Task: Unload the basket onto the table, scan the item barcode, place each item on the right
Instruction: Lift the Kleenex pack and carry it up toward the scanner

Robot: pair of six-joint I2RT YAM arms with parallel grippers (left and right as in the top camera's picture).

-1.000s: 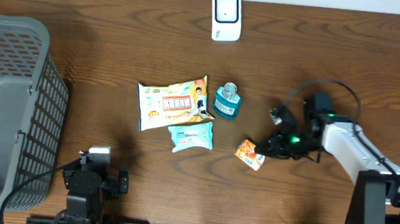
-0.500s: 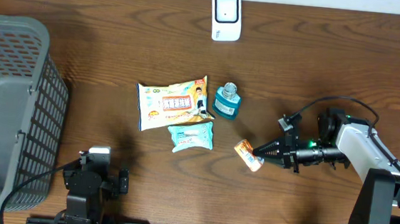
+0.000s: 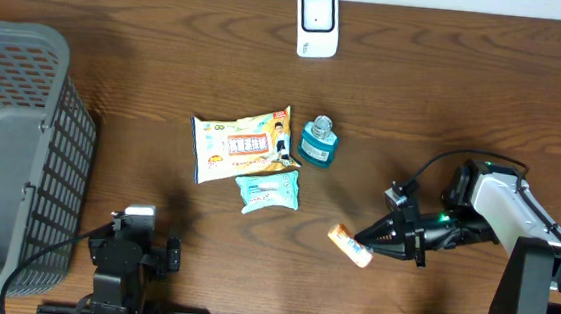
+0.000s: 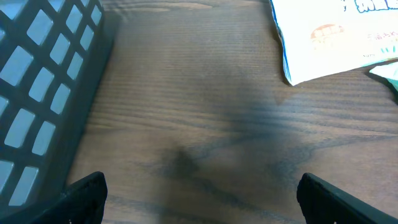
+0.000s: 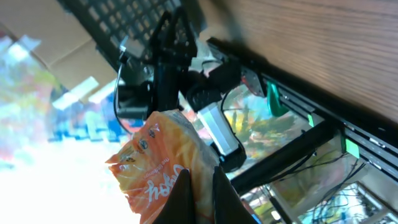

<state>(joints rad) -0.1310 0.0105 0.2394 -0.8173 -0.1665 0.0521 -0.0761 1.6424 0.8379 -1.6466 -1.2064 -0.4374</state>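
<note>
Right gripper (image 3: 366, 243) pinching small orange crinkled snack packet (image 3: 348, 245), drawing it further from white box-shaped scanner (image 3: 317, 23) than second ago, wrist rolling sideways. Packet apparently lifting, sitting well short of scanner; likely reorienting barcode before presenting. Left gripper (image 4: 202, 199) idling, spread wide, far from scanner.

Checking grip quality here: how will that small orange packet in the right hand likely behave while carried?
The orange packet looks crinkled and puffy, so probably soft and light. The right hand pinches only one end, so it may droop or swivel. Its film-like wrapper could slip.
</note>
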